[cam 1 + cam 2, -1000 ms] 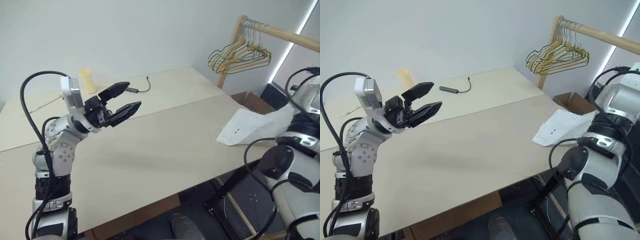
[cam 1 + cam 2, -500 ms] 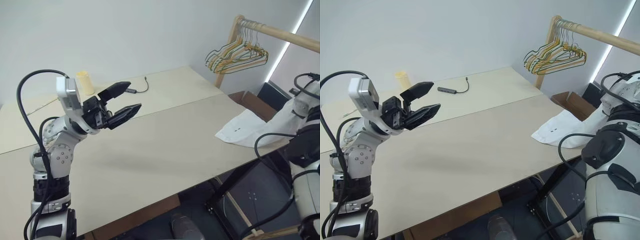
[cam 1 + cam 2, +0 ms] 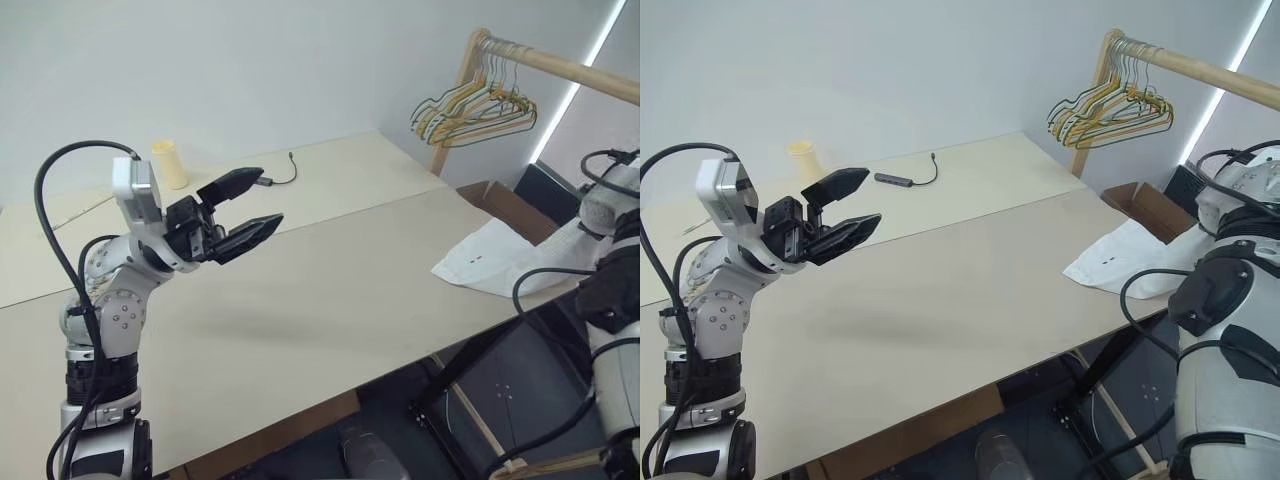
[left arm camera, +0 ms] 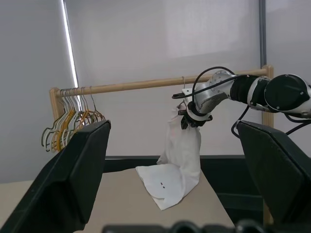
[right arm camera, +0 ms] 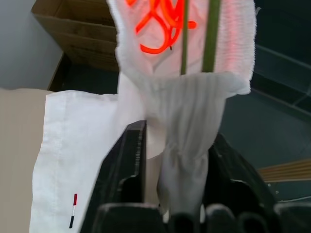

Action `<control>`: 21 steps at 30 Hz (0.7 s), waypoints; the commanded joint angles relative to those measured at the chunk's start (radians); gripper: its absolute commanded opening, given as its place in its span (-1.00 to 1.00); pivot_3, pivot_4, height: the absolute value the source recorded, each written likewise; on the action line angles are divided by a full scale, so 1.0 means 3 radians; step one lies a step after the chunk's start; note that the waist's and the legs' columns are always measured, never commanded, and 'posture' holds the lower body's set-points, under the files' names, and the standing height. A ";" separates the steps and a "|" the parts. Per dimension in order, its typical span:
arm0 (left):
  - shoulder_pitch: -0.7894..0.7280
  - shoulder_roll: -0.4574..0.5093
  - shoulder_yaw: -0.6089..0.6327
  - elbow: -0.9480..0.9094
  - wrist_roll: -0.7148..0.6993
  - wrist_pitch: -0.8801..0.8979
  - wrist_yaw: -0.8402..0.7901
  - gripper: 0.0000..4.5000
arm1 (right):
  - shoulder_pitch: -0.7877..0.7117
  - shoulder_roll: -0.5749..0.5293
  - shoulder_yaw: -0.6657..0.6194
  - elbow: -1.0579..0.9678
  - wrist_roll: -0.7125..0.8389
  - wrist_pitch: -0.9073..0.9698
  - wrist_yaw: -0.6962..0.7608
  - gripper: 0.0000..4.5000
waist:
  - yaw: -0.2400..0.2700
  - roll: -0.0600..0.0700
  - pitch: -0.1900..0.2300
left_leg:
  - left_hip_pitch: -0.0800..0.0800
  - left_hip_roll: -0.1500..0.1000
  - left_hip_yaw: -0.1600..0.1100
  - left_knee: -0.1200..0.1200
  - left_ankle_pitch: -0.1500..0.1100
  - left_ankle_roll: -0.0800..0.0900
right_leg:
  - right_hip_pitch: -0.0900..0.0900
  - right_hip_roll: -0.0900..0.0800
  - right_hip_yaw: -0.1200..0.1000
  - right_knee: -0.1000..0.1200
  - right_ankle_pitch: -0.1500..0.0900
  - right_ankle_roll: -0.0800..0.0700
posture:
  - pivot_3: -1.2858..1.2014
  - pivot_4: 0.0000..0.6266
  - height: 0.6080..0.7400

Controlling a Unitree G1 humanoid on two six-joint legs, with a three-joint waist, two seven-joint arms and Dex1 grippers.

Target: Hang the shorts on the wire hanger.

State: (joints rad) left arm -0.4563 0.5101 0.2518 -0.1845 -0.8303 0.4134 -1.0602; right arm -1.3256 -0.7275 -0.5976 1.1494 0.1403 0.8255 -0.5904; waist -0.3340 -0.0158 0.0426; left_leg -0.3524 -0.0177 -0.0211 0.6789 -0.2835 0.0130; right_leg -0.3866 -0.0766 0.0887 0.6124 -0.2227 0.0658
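Note:
The white shorts trail from the table's right edge up to my right gripper, which is lower than the wooden rail. In the right wrist view its fingers stand apart, open, with the gathered fabric still lying between them. The waistband with its orange-red mark drapes above them. Two thin wires of the wire hanger cross the waistband. The hanger's hook sits on the rail just above that gripper. My left gripper is open and empty, held above the table's left part and pointing toward the shorts.
A bunch of yellow, orange and green hangers hangs at the far end of the wooden rail. A yellow cup and a small cabled adapter lie at the back of the table. A cardboard box sits beyond its right edge.
The right arm has swung out toward the right edge of the view, and the shorts' lower leg has settled flatter on the table edge. The left arm has stayed put.

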 commanded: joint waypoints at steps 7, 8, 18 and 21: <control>-0.0009 -0.0041 0.0068 -0.0097 -0.0142 -0.0075 0.0014 1.00 | 0.0042 0.0141 0.0377 -0.0373 -0.0204 -0.0146 -0.0214 0.98 | 0.0052 0.0000 0.0000 | 0.0000 0.0000 0.0002 0.0000 -0.0002 0.0004 | 0.0000 0.0000 0.0003 -0.0002 0.0001 0.0001 | -0.15 -1.00 1.00; -0.0007 -0.0042 0.0064 -0.0098 -0.0144 -0.0080 0.0017 1.00 | 0.0074 0.0171 0.0495 -0.0496 -0.0295 -0.0186 -0.0257 0.98 | 0.0059 0.0001 0.0000 | 0.0000 0.0000 0.0002 0.0000 -0.0002 0.0004 | -0.0001 0.0000 0.0004 -0.0001 0.0001 0.0001 | -0.15 -1.00 1.00; 0.0001 -0.0056 0.0049 -0.0093 -0.0172 -0.0107 0.0012 1.00 | 0.0536 0.0390 0.1741 -0.1686 -0.1236 -0.0835 -0.0061 0.98 | 0.0056 0.0002 0.0000 | 0.0001 0.0000 0.0003 0.0002 -0.0002 0.0004 | -0.0009 -0.0001 0.0008 0.0001 0.0004 0.0004 | -0.14 -1.00 1.00; 0.0026 -0.0042 0.0069 -0.0082 -0.0162 -0.0098 0.0038 1.00 | 0.0671 0.0423 0.2018 -0.1897 -0.1383 -0.1042 0.0266 0.98 | 0.0056 0.0002 0.0000 | 0.0004 0.0000 0.0003 0.0004 -0.0002 0.0004 | -0.0008 0.0000 0.0008 0.0005 0.0005 0.0004 | -0.14 -1.00 1.00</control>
State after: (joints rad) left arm -0.4512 0.4891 0.2535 -0.1847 -0.8660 0.3939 -1.0561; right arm -1.1218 -0.5982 -0.0324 0.6426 -0.2349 0.5675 -0.5612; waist -0.3171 -0.0152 0.0426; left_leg -0.3512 -0.0177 -0.0202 0.6803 -0.2842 0.0141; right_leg -0.3889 -0.0765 0.0909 0.6138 -0.2209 0.0670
